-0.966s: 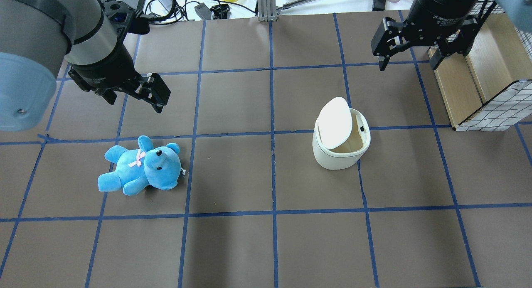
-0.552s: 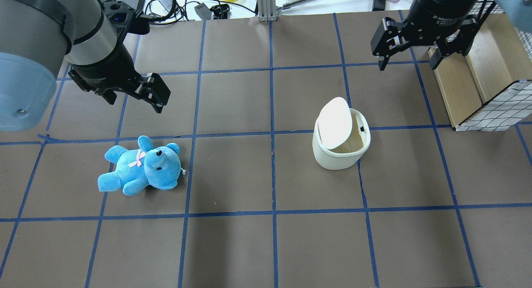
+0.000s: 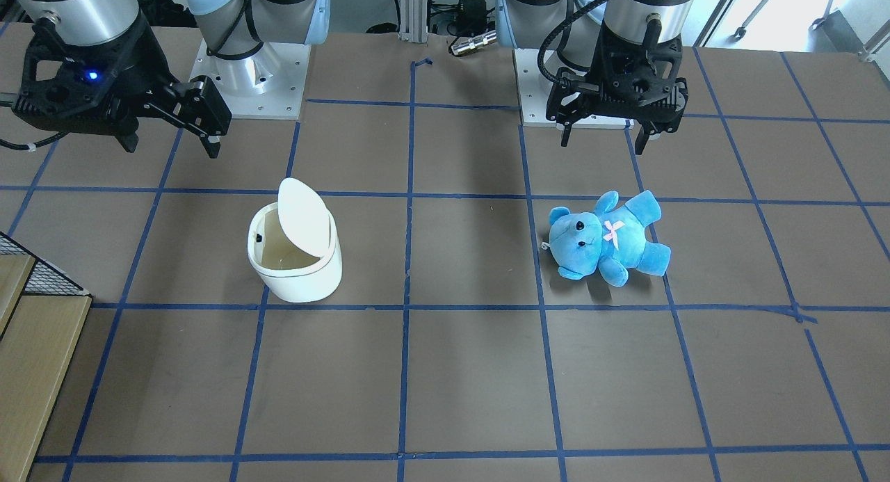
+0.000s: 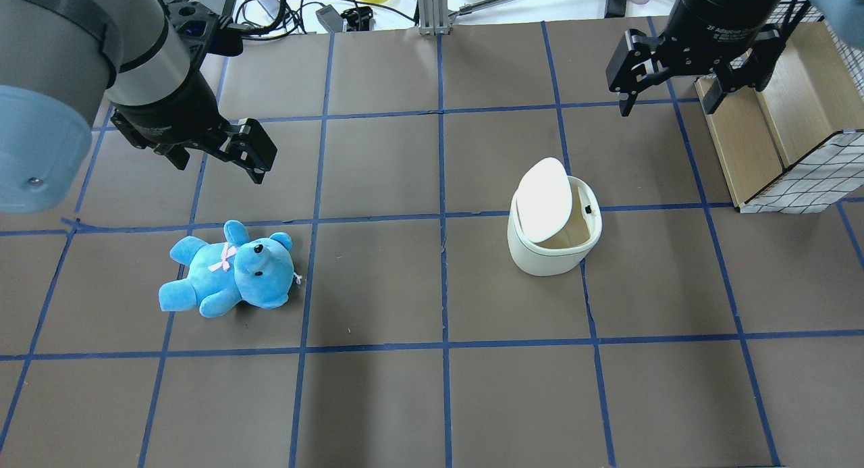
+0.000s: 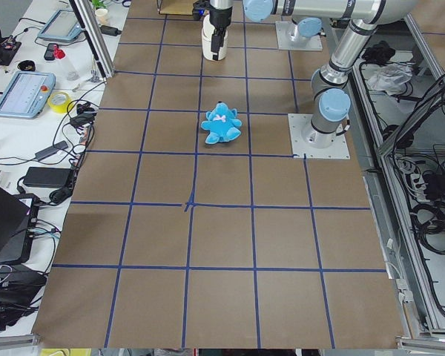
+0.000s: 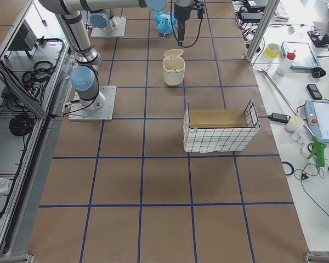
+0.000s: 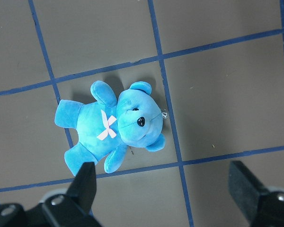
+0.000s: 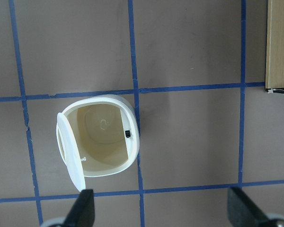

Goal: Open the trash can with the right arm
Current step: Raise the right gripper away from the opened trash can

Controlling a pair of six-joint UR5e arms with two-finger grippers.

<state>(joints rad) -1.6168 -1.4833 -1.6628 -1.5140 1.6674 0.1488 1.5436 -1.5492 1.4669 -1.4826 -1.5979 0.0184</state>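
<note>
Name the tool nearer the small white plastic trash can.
Right. The right tool hangs above, right of the trash can; the left tool hovers over the distant blue plush teddy.

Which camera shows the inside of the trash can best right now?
Right wrist-mounted: it looks straight down into the open trash can, with the lid tipped aside. The overhead and front-facing views see it at a slant, the lid hiding part. The side views show it small.

Opposed overhead and front views, sharing the trash can (image 4: 548, 255); wrist cameras downward
</note>
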